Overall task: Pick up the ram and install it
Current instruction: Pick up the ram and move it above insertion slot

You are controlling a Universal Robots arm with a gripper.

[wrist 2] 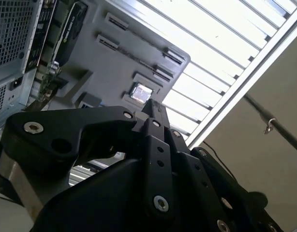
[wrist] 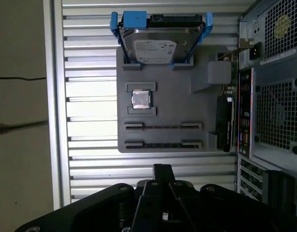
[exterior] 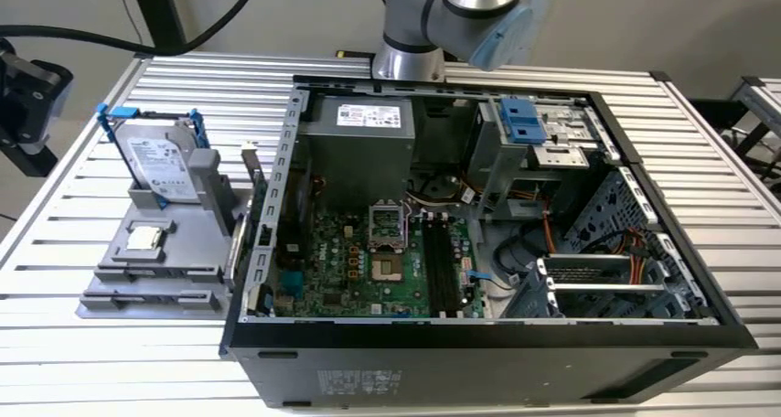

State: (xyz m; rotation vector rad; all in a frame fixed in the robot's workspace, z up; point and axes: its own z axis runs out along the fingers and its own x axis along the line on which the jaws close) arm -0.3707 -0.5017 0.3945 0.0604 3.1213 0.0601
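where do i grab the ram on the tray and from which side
Mid-length on the ram, pinching its two flat faces and coming straight down from above. It seems to stand on edge in the tray, thin edge up, ends seated.

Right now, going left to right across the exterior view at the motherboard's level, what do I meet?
processor chip → CPU socket → black memory slots → metal drive cage
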